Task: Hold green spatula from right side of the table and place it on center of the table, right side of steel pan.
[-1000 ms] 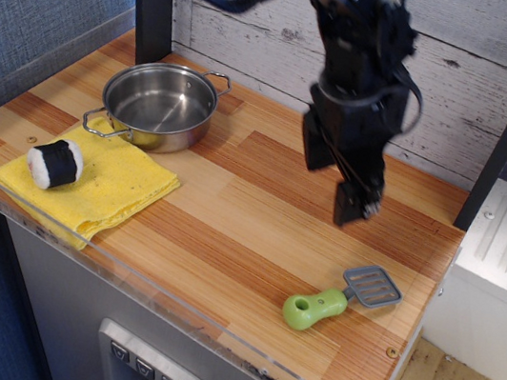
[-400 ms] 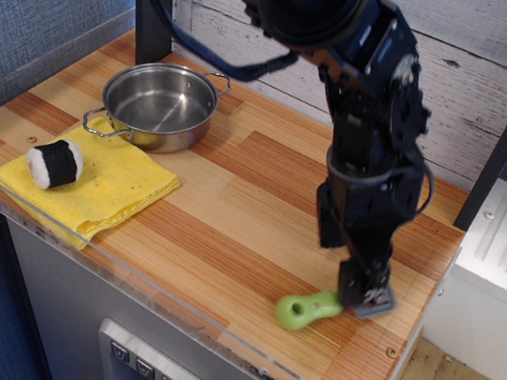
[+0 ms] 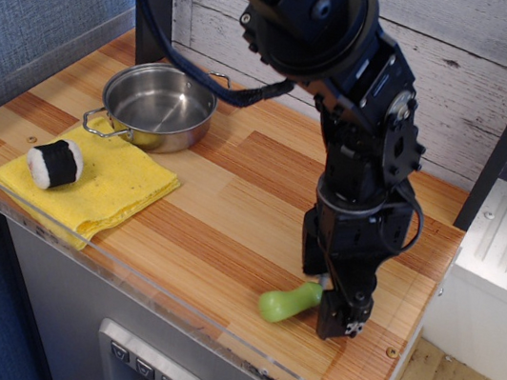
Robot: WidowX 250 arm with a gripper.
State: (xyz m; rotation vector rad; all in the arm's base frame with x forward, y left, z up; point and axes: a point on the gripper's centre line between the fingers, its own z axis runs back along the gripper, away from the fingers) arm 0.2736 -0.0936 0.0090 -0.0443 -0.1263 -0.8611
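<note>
The green spatula (image 3: 287, 303) lies on the table (image 3: 230, 215) near its right front edge. Only its lime-green handle shows; the grey blade is hidden behind the gripper. My gripper (image 3: 330, 303) is down at table level over the spatula's neck, with its jaws still spread, one on each side of the spatula. The steel pan (image 3: 158, 105) stands at the back left, far from the gripper, and looks empty.
A yellow cloth (image 3: 100, 185) lies at the front left with a black-and-white sushi roll toy (image 3: 55, 163) on it. A clear acrylic strip (image 3: 169, 297) runs along the front edge. A dark post (image 3: 153, 1) stands behind the pan.
The gripper came down from above the table's middle right onto the spatula. The green handle has shifted a little left and turned, and the blade is now hidden.
</note>
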